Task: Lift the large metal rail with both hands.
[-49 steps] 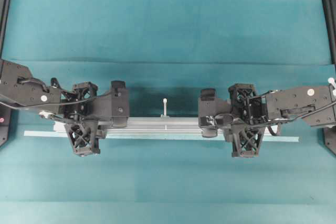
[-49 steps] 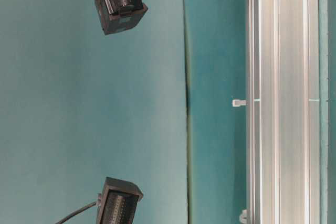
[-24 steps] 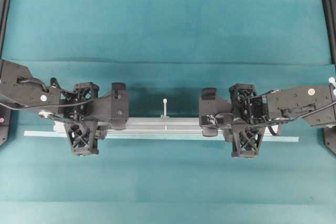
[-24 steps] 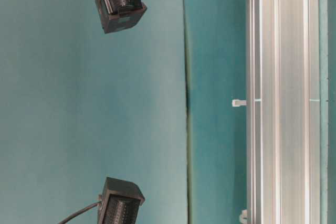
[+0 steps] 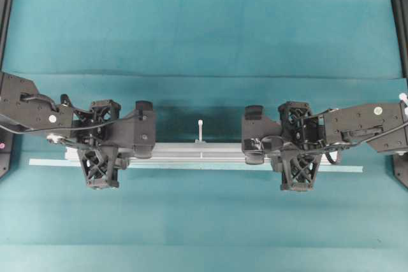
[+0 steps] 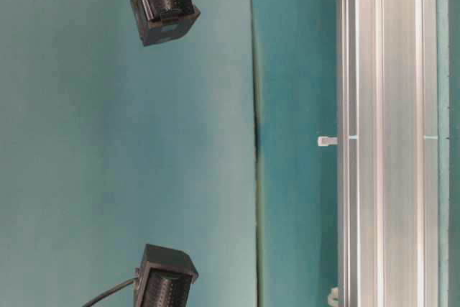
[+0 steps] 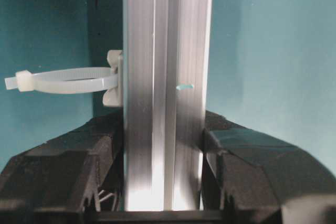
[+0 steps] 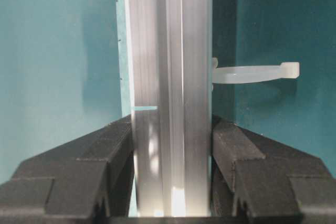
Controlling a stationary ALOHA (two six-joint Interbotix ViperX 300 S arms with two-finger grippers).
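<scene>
You're looking at a large metal rail of bare silver aluminium, brushed and satin along its grooves, with bright glare where it meets the left tool and the right tool, both matt black plastic with a slightly grainy face. The white cable tie at the right of the right wrist frame looks like smooth, translucent plastic. The counter wears a matt teal covering that looks like cloth or felt, with a thin pale-blue strip lying flat and dull at lower right in the overhead frame.

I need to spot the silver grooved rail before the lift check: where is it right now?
In the overhead view the long silver grooved aluminium rail lies crosswise at table centre, clamped between the black left gripper and black right gripper.
</scene>
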